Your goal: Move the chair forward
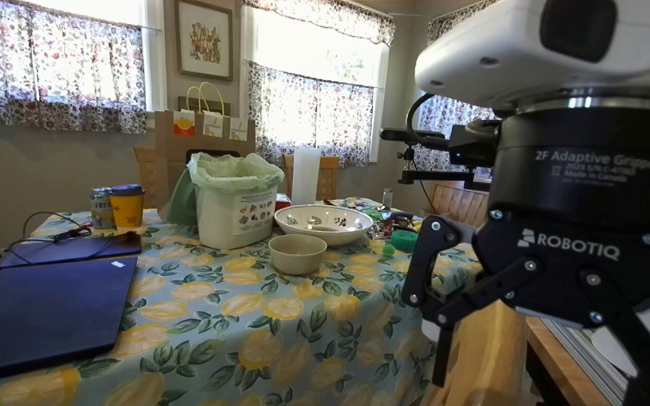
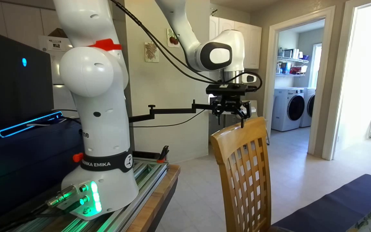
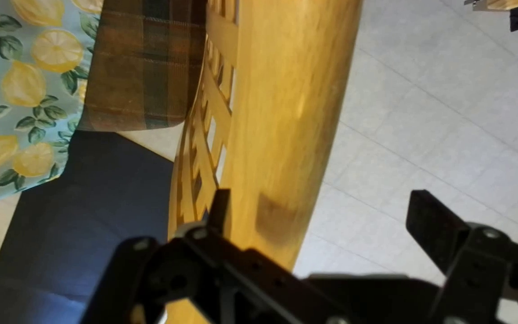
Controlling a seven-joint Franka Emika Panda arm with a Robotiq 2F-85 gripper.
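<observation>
The chair is light honey-coloured wood with a broad curved top rail and a lattice back. It stands upright below my gripper in an exterior view (image 2: 248, 170). Its rail also shows in an exterior view (image 1: 486, 361) and runs down the wrist view (image 3: 286, 112). My gripper (image 3: 320, 209) is open. One finger is on the lattice side of the rail, the other over the floor side, with a wide gap to the rail. The gripper also shows in both exterior views (image 1: 536, 383) (image 2: 230, 123). I cannot tell whether the near finger touches the wood. The chair's legs are hidden.
A table with a lemon-print cloth (image 1: 229, 304) stands beside the chair. It holds a dark laptop (image 1: 48, 316), a white bin (image 1: 235, 208) and a bowl (image 1: 298, 256). The robot's wood-edged bench (image 2: 159, 196) is on the chair's other side. A plaid cloth (image 3: 146, 67) lies by the lattice.
</observation>
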